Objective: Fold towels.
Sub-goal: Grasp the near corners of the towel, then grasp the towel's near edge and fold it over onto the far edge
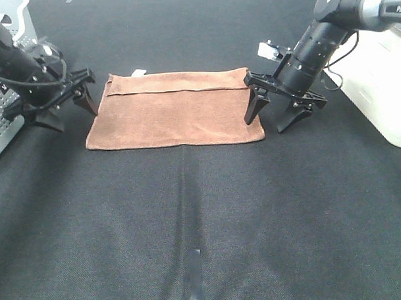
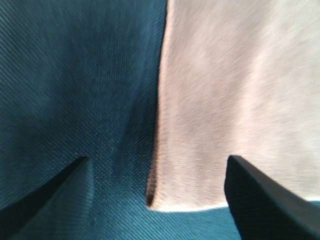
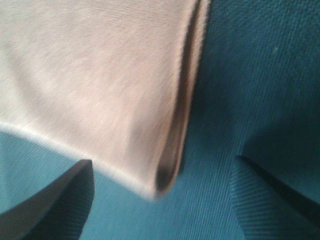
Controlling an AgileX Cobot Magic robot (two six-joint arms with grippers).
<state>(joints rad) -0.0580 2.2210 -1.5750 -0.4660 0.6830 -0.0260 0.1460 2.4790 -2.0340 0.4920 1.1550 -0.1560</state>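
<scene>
While the brown rectangular terry towel (image 1: 175, 110), folded once, lies flat mid-table on the black woven table cloth (image 1: 203, 222), your left gripper (image 1: 73, 113) and right gripper (image 1: 266, 123) straddle its short edges, jaws wide. Closing too shallow may catch only one layer.

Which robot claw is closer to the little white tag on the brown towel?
Left. The left gripper straddles the towel edge on the side of the white tag; the right gripper straddles the opposite edge.
</scene>
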